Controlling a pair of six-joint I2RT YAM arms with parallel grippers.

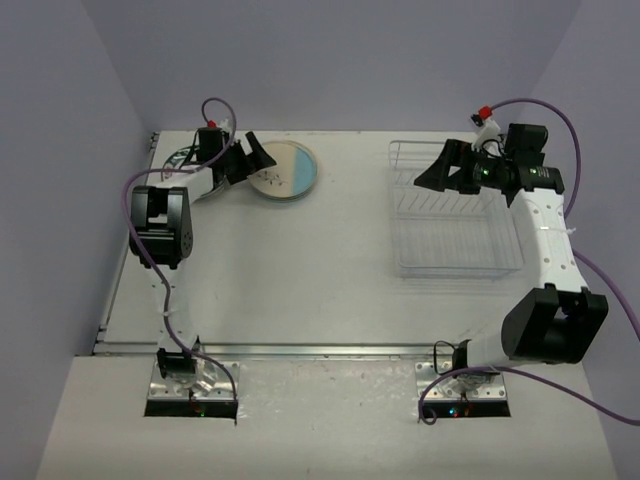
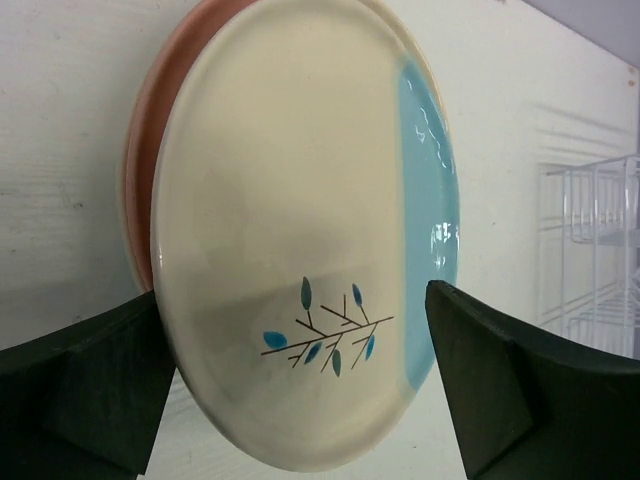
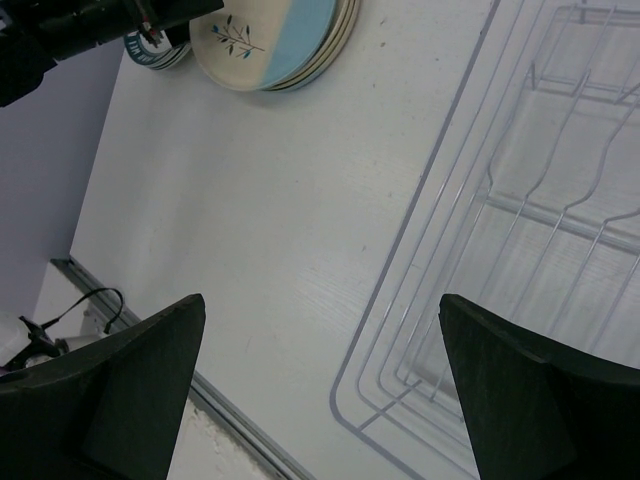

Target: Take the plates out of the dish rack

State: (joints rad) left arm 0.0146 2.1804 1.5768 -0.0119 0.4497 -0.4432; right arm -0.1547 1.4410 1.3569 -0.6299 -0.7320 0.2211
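Observation:
A stack of plates [image 1: 288, 170] lies on the table at the back left. Its top plate [image 2: 300, 200] is cream with a light blue band and a branch drawing, and a pinkish plate [image 2: 140, 160] shows beneath it. My left gripper [image 1: 260, 158] hovers at the stack's left edge, open and empty, with its fingers [image 2: 90, 390] either side of the top plate. A green-rimmed plate [image 3: 155, 50] lies behind the left arm. The dish rack [image 1: 455, 245] at the right holds no plates. My right gripper [image 1: 425, 178] is open and empty above the rack's left edge [image 3: 420, 250].
The stack also shows in the right wrist view [image 3: 275, 40], far off. Part of the rack shows in the left wrist view [image 2: 595, 250]. A metal strip [image 1: 300, 350] runs along the table's near edge. Purple walls close the back and sides.

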